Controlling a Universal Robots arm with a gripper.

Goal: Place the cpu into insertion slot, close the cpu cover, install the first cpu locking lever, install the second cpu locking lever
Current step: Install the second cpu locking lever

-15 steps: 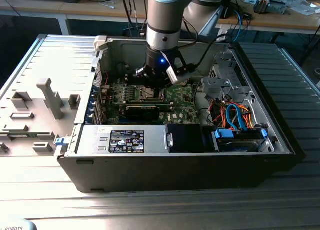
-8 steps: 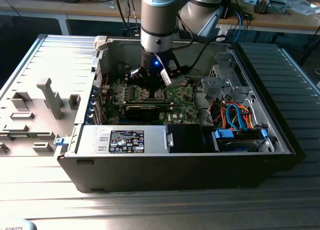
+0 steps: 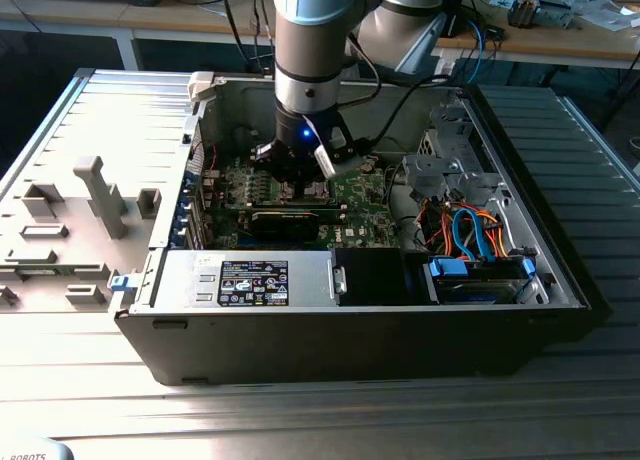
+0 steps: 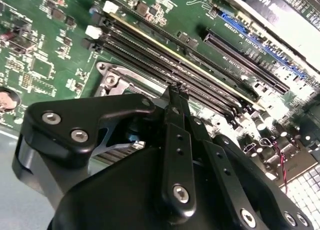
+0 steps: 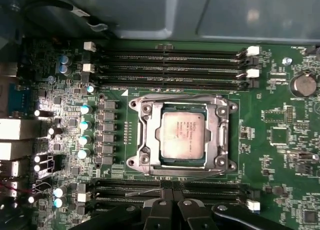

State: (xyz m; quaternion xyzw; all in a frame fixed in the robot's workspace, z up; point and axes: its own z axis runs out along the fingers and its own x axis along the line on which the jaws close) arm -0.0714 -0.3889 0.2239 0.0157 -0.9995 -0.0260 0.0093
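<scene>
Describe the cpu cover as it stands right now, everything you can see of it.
In the first wrist view the cpu cover is a thin, dull silver metal frame with a large central window. It lies flat, closed over the insertion slot, its bars running along the edges of the cpu, whose pale grey top shows through the window. Screws sit at its corners. The gripper is close by, beside the frame's edge nearest it, not visibly touching.

Four long black memory slots (image 5: 170, 67) run side by side just beyond the claw's tips, on the green motherboard (image 5: 280, 165). A round coin battery (image 5: 303, 84) sits off to one side. Orange and blue cables (image 3: 470, 230) lie well away inside the computer case (image 3: 350, 340).
</scene>
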